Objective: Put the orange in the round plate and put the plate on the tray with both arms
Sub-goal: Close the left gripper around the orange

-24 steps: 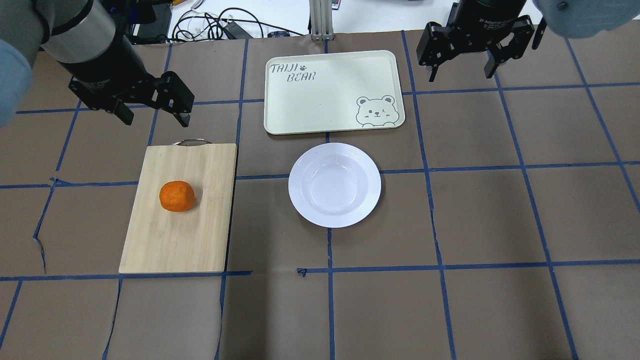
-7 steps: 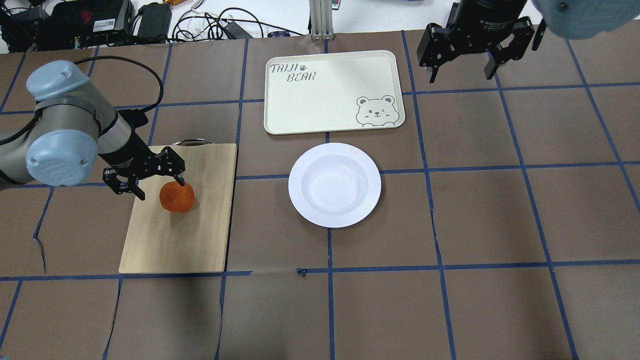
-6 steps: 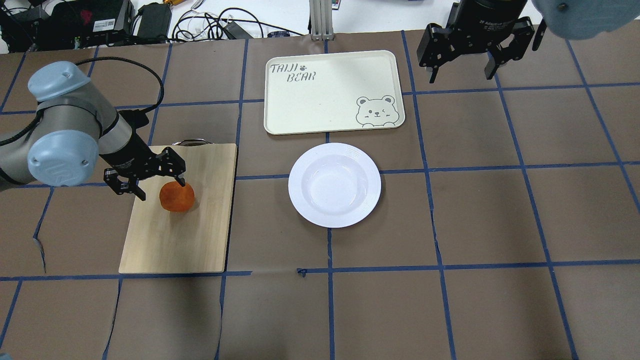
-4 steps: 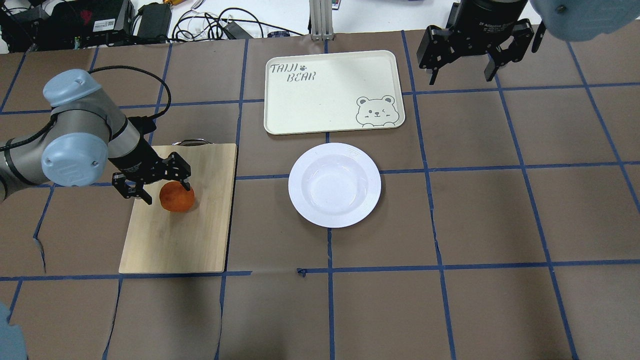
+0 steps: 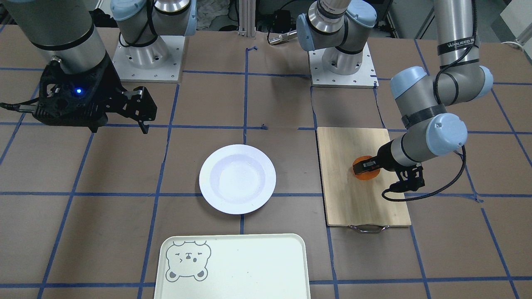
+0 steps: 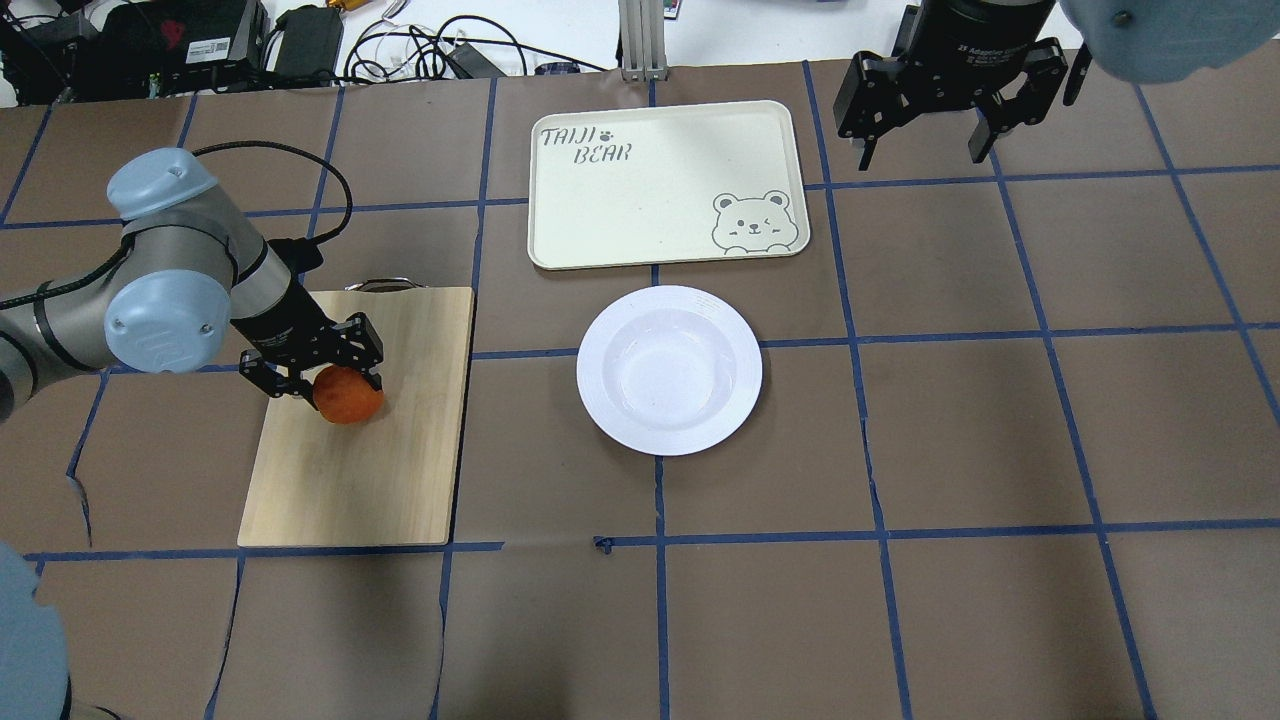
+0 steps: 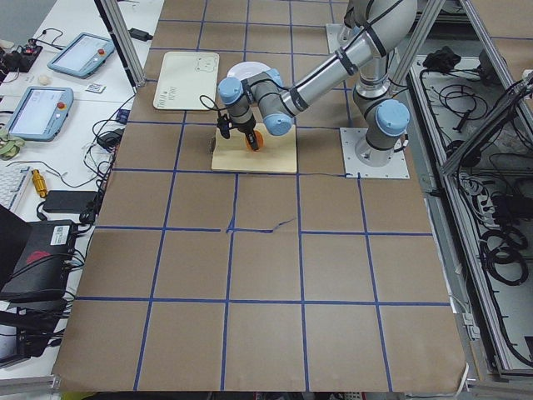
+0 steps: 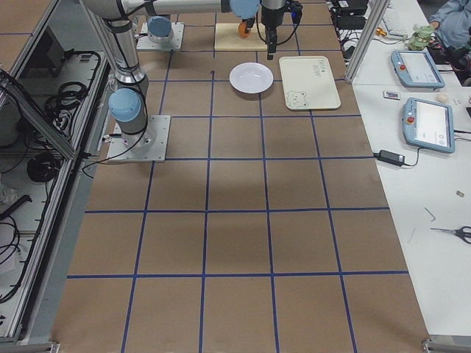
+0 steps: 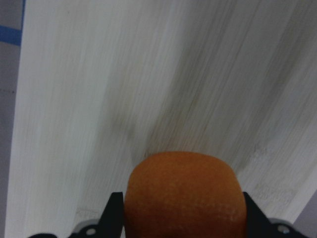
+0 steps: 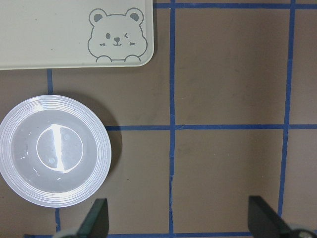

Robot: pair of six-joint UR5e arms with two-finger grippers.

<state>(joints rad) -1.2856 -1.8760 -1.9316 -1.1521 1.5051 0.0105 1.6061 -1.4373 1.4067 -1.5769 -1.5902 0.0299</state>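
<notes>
The orange (image 6: pixel 350 397) sits on the bamboo cutting board (image 6: pixel 380 470), towards its far half, where the left arm can reach it from the side. The left gripper (image 6: pixel 328 383) is low over the board. In the wrist view its two fingers press against opposite flanks of the fruit, so it appears to be clamped on the orange, which looks not yet lifted. Gripping across the middle suits a round, slightly soft fruit that could roll out of a loose hold.

The round plate (image 6: pixel 735 372) lies empty on the surface (image 6: pixel 950 420), well apart from the board and just in front of the tray (image 6: pixel 660 180), so the carry to it looks short. The tray holds nothing.

The right gripper (image 6: pixel 920 152) hangs beside the tray's far corner with its jaws spread wide and nothing between them. It is probably parked out of the way until the plate needs both arms.
</notes>
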